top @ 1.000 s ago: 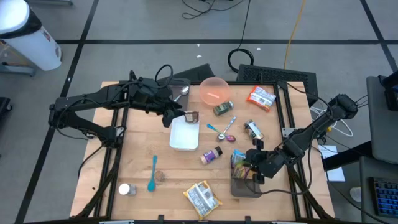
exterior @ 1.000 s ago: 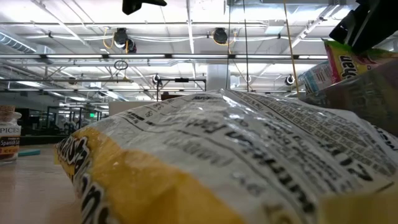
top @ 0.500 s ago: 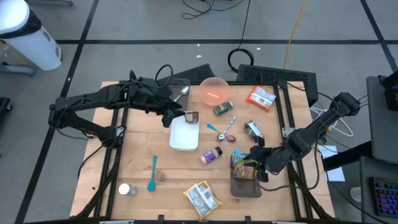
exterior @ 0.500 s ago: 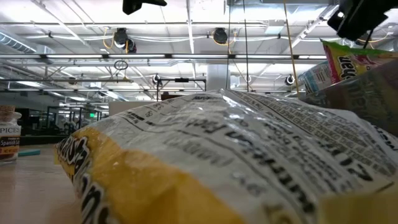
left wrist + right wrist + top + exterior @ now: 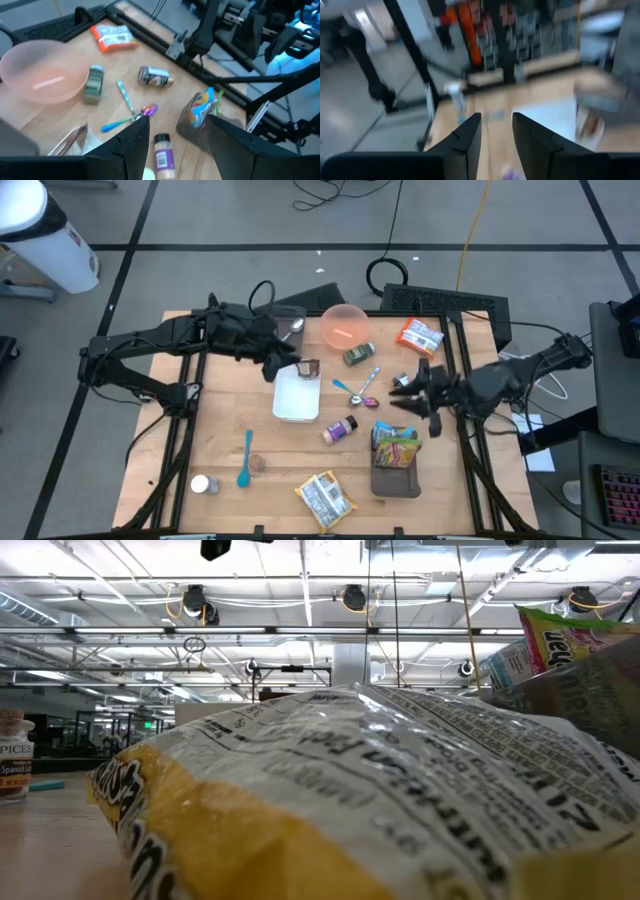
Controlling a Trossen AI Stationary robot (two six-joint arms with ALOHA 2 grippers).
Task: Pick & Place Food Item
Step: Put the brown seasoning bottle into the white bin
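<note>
A colourful snack bag [image 5: 395,442] stands upright in a dark bin [image 5: 398,478] at the table's right; the low view shows its top [image 5: 560,640] above the bin wall [image 5: 590,700]. My right gripper [image 5: 398,394] hangs raised beyond the bin toward the far edge. It points level toward the table's left, and its fingers [image 5: 467,137] are a little apart with nothing between them. A yellow chip bag [image 5: 325,498] lies by the near edge and fills the low view [image 5: 330,800]. My left gripper [image 5: 283,368] waits open above the far end of a white container [image 5: 297,398].
A pink bowl [image 5: 345,326], an orange packet [image 5: 420,337] and two cans [image 5: 359,355] [image 5: 406,388] lie toward the far side. Mid-table are two spoons [image 5: 356,387] and a spice bottle [image 5: 340,429]. A blue spatula [image 5: 246,460] and a small jar [image 5: 203,484] lie near left.
My right gripper has risen from the snack bag in the bin and gone toward the table's far edge, tipping from pointing down to level. The bag stays standing in the bin.
</note>
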